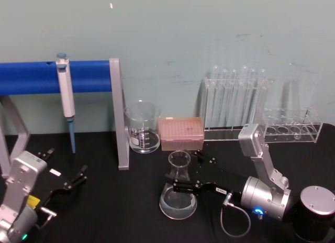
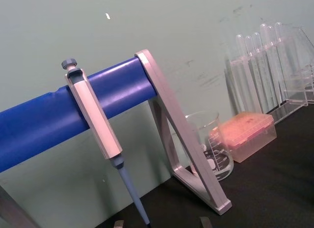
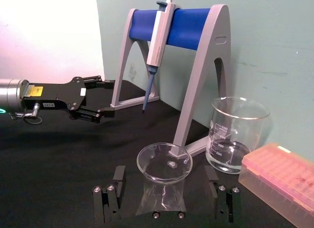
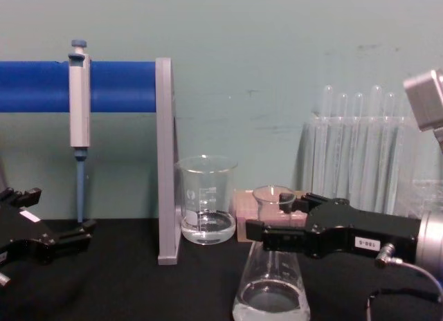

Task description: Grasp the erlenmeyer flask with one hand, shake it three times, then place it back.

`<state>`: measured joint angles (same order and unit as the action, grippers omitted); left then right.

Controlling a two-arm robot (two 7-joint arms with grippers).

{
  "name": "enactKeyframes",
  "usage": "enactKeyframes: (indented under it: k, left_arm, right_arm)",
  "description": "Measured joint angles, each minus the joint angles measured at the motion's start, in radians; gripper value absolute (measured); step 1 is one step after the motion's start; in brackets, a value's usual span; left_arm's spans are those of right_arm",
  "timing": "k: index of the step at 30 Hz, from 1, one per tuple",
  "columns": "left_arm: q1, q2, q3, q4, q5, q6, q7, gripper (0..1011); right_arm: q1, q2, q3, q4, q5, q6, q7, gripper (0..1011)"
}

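The erlenmeyer flask [image 1: 178, 202] is clear glass with a little clear liquid in it and stands upright on the black table [image 1: 120, 211], front centre. My right gripper [image 1: 184, 170] reaches in from the right. Its fingers straddle the flask's neck, open, with a gap on each side in the right wrist view. There the flask [image 3: 163, 164] sits between the two fingers [image 3: 112, 191] of the right gripper [image 3: 164, 191]. From the chest, the right gripper [image 4: 271, 214] is level with the neck of the flask [image 4: 271, 290]. My left gripper [image 1: 73, 178] rests open at the front left.
A glass beaker [image 1: 142, 128] and a pink tip box [image 1: 181, 132] stand just behind the flask. A pipette [image 1: 65, 91] hangs on the blue-barred stand [image 1: 118, 117] at left. Test tube racks [image 1: 235, 101] line the back right. The black cylinder at the front right is part of my right arm.
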<state>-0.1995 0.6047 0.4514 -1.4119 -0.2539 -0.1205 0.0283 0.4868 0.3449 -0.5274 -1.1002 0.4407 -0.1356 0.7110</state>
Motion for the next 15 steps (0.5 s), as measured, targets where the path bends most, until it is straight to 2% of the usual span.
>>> enactKeyframes:
  k: [9,15]
  left_arm:
    - [0.000,0.000,0.000,0.000,0.000,0.000,0.000,1001]
    - [0.000,0.000,0.000,0.000,0.000,0.000,0.000,1001]
  right_arm:
    - [0.000,0.000,0.000,0.000,0.000,0.000,0.000,997]
    - [0.000,0.000,0.000,0.000,0.000,0.000,0.000,882]
